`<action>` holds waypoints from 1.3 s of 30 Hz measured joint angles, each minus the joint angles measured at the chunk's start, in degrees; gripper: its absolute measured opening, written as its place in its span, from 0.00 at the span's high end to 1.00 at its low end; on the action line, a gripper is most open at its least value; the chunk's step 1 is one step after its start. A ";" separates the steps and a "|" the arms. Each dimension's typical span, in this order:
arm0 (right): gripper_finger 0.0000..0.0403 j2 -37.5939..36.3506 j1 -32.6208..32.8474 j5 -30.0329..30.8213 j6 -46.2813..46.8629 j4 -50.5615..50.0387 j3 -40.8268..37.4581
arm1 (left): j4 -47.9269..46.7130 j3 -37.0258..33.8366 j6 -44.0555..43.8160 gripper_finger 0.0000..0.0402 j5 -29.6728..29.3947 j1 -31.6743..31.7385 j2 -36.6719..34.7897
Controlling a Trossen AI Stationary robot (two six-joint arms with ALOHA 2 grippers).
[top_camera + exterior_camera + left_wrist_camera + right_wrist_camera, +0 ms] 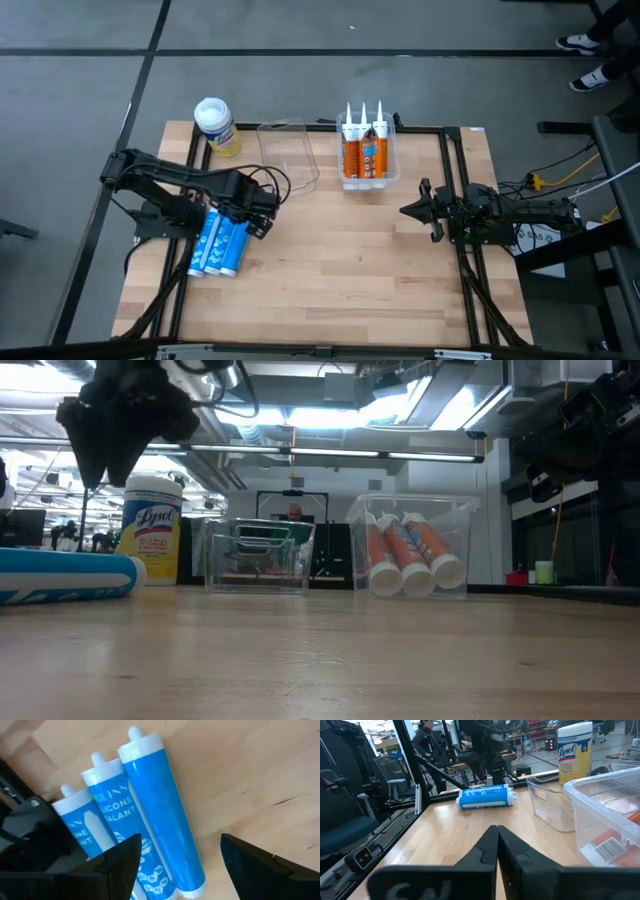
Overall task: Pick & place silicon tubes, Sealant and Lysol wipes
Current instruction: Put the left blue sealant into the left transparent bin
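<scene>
On the worktop's (330,270) left side, three blue silicone tubes (218,245) lie side by side, touching, long axes running near to far, white nozzles toward the back edge. The left gripper (180,857) hangs directly above them, fingers spread and empty, the outermost tube just under the gap. The right gripper (497,837), fingers pressed together, waits well apart on the right.

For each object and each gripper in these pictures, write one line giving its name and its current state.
Lysol wipes: upright, lid on.
Blue tubes: three lying side by side, capped.
Empty clear bin: open-topped, nothing inside.
Orange tubes: three in a clear bin.
Left gripper: open above the blue tubes.
Right gripper: shut, holding nothing.
</scene>
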 joint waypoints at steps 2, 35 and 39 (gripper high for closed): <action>0.97 0.01 0.01 0.00 0.06 0.00 0.00 | 0.94 -1.26 -0.03 0.34 0.27 0.00 0.00; 0.97 0.00 0.00 0.00 0.06 0.00 0.00 | 19.54 -19.22 -3.48 0.34 3.70 0.00 -0.02; 0.97 0.00 0.01 0.00 0.07 0.00 0.00 | 21.64 -20.62 -3.93 0.34 4.78 0.02 -0.02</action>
